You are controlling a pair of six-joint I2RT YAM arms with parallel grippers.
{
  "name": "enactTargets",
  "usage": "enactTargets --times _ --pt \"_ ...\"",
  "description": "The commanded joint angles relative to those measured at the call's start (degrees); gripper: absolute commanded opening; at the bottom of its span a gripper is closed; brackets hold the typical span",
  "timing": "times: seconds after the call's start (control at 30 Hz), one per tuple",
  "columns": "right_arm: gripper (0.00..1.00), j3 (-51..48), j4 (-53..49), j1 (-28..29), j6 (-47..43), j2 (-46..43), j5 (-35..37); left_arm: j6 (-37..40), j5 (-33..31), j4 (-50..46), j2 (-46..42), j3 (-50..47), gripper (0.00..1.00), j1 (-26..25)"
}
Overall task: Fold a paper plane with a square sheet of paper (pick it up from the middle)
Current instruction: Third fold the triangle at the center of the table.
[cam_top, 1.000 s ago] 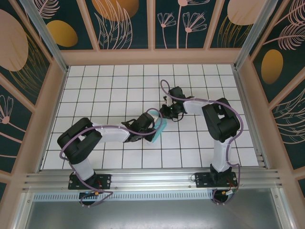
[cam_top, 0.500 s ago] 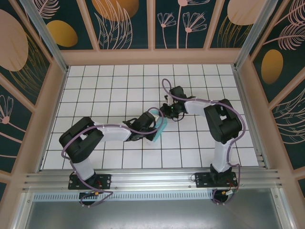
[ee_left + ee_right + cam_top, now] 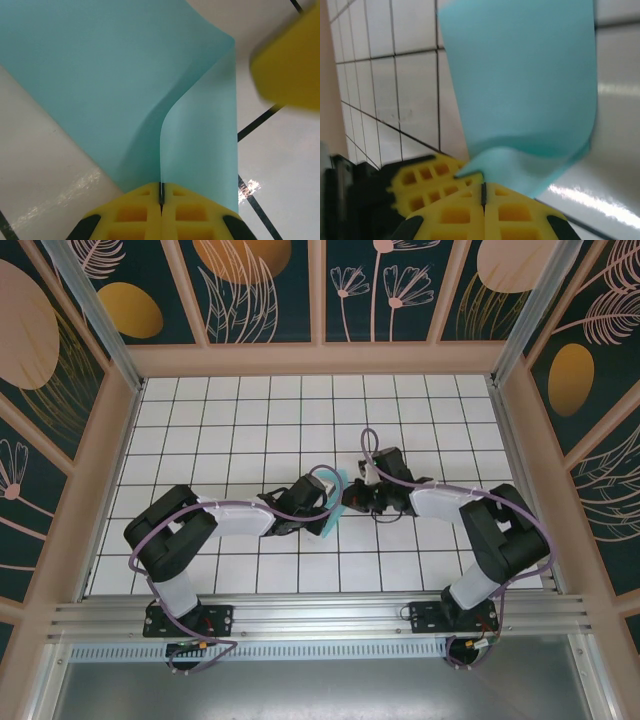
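So, the square sheet of paper (image 3: 100,80) is seen bent into a curl near the middle of the tiled counter (image 3: 240,430). One edge is pinched by the left tool (image 3: 161,192), jaws pressed tight together. The right tool (image 3: 483,192) is likewise closed, but clear of the sheet.

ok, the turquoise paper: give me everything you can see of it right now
The square sheet of paper is thin, matte, plain light turquoise. It lies near the middle of the table between the two arms, a narrow sliver from above. It is bowed, not flat: one side curls over in a soft bend, and no sharp crease is visible. The left pincer is shut on one edge. The right pincer is shut just off the paper, pinching nothing.
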Motion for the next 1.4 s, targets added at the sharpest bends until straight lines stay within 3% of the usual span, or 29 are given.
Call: enactTargets --times 0.0,0.73,1.07,1.37 --pt "0.01 -2.8 9.8 0.6 5.0 -0.2 -3.9 0.7 0.5 -1.6 1.5 -0.1 0.0 0.3" --pt "0.01 -2.7 14.8 0.9 3.6 12.0 -2.1 1.4 -0.2 -3.1 2.2 0.2 0.0 0.3" --pt "0.04 -1.8 11.0 -1.5 2.2 4.3 -2.7 1.3 -0.6 -3.7 2.1 0.1 0.0 0.3" --pt "0.04 0.4 7.1 -2.3 0.9 8.9 0.7 1.2 -0.9 -4.2 1.7 0.2 0.0 0.3"
